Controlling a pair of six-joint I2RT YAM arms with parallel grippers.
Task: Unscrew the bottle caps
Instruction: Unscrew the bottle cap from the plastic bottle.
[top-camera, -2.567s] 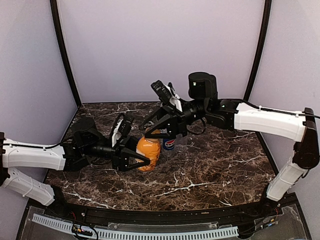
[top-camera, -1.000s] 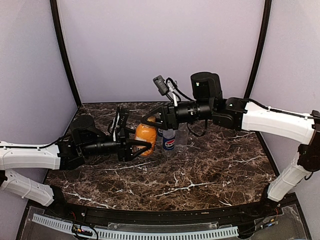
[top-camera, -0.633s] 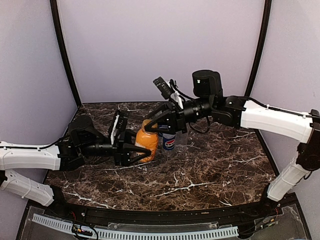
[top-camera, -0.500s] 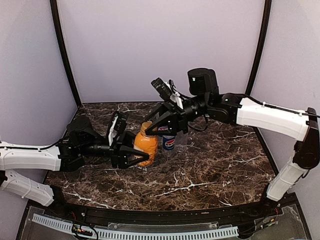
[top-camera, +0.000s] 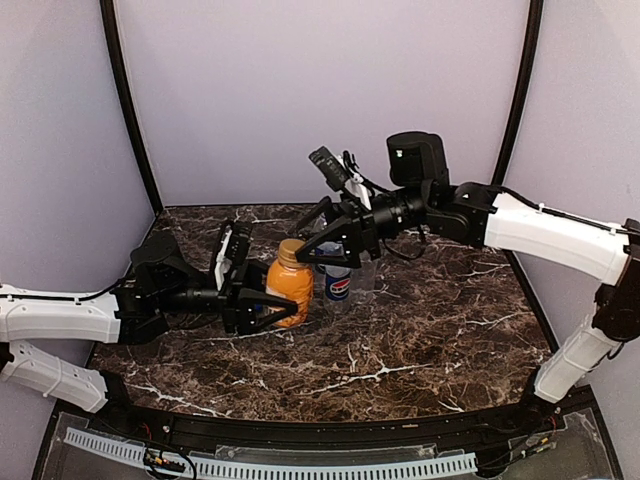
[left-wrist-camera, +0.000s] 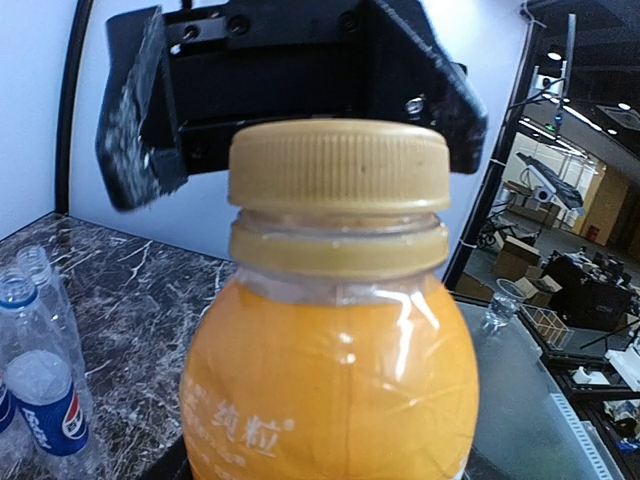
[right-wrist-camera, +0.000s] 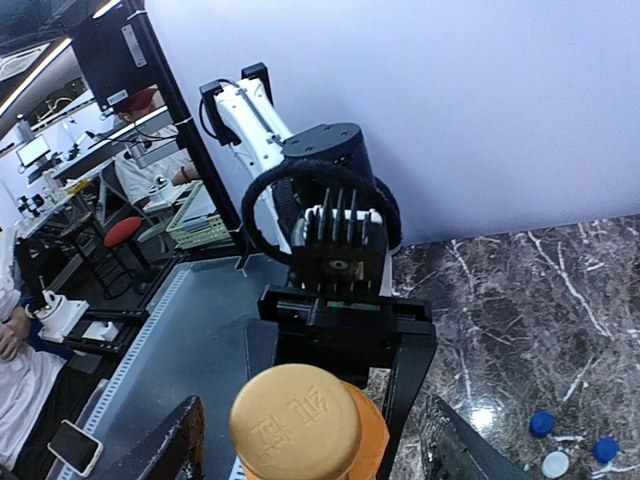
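Left fingers (right-wrist-camera: 408, 385) clamp the short orange plastic bottle (left-wrist-camera: 330, 380); right fingers (left-wrist-camera: 132, 120) stand wide apart, flanking its yellowish-tan ribbed screw cap (left-wrist-camera: 338, 165).

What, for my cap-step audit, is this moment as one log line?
left pincer: shut on orange bottle | right pincer: open, straddling cap, clear of it | cap: on bottle

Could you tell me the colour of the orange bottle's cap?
Yellowish-tan cap, clearest in left wrist view.

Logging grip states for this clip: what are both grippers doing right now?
Left gripper: closed on the orange bottle.
Right gripper: open, fingers either side of its cap.
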